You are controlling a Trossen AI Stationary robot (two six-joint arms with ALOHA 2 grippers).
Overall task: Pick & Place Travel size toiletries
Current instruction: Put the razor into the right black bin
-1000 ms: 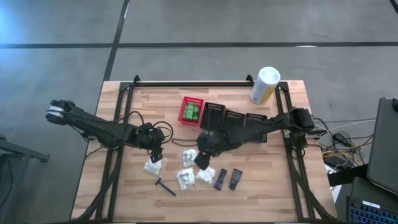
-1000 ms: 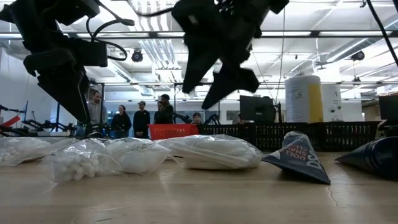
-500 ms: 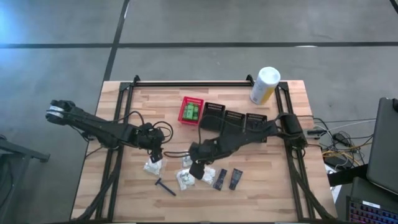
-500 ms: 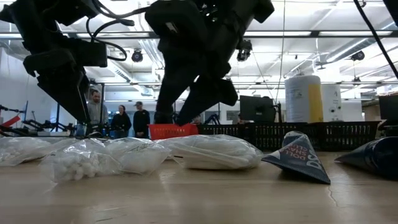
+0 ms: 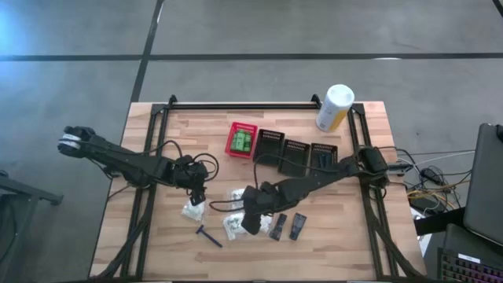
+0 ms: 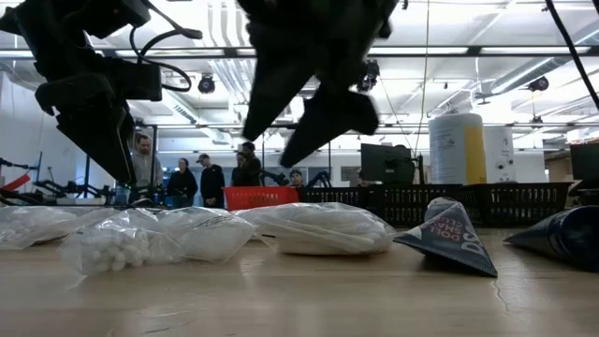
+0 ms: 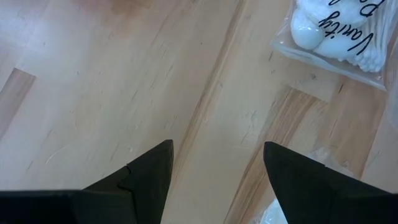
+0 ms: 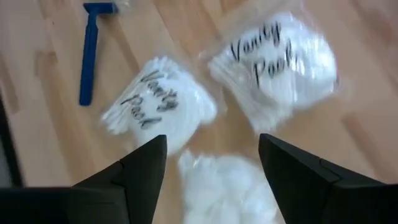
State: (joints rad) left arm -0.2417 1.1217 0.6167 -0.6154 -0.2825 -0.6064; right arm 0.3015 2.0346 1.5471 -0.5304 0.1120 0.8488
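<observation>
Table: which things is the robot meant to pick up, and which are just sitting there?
For the job: white pouches, blue razor, black flat packets. The open right gripper hovers over the pouches.
Just there: white-and-yellow canister, red basket holding the green packets, black baskets.

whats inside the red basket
Green packets fill the red basket. Anything beneath them is covered.

pouch cut off by edge, pouch lettering blurred
</observation>
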